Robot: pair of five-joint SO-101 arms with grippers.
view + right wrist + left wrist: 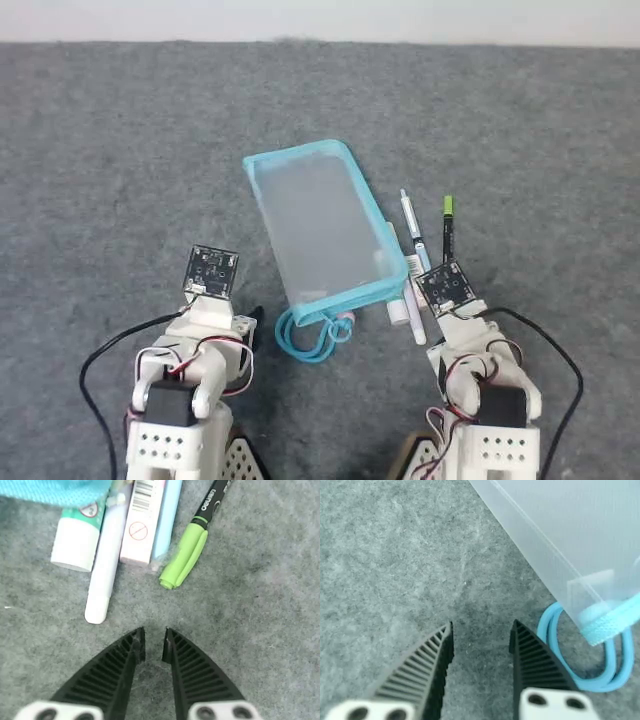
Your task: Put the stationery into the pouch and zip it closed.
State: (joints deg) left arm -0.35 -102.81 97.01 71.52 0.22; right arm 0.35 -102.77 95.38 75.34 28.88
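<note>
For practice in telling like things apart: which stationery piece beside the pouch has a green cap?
The black pen, farthest from the pouch; the other pieces end in white, pink or pale blue.

I see the pouch (320, 225) mid-frame, pens (415, 262) just right of it, one arm (195, 375) lower left, the other arm (482, 385) lower right.

White printed arms (205, 330), black ribbed jaws, looping black cables (83, 380), square wrist cameras (212, 270)
</note>
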